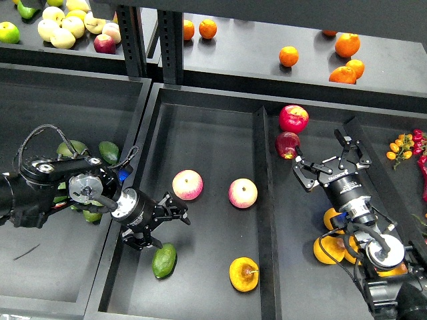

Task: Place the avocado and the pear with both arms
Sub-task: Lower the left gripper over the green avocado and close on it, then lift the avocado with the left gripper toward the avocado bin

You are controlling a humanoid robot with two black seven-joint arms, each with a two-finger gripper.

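Observation:
A green avocado (163, 260) lies at the front left of the middle black tray (207, 133). A yellow-orange pear (243, 274) with a dark stem pit lies at the tray's front right. My left gripper (165, 227) is open and empty, just above and left of the avocado, apart from it. My right gripper (325, 159) is open and empty over the right bin, beside a dark red apple (287, 144).
Two pink-yellow apples (187, 185) (243, 193) lie mid-tray. Another red apple (293, 118) is at the right bin's back. Oranges (329, 249) lie under my right arm. Look-alike avocados (108, 151) sit in the left bin. The back shelf (253, 53) holds oranges and pale fruit.

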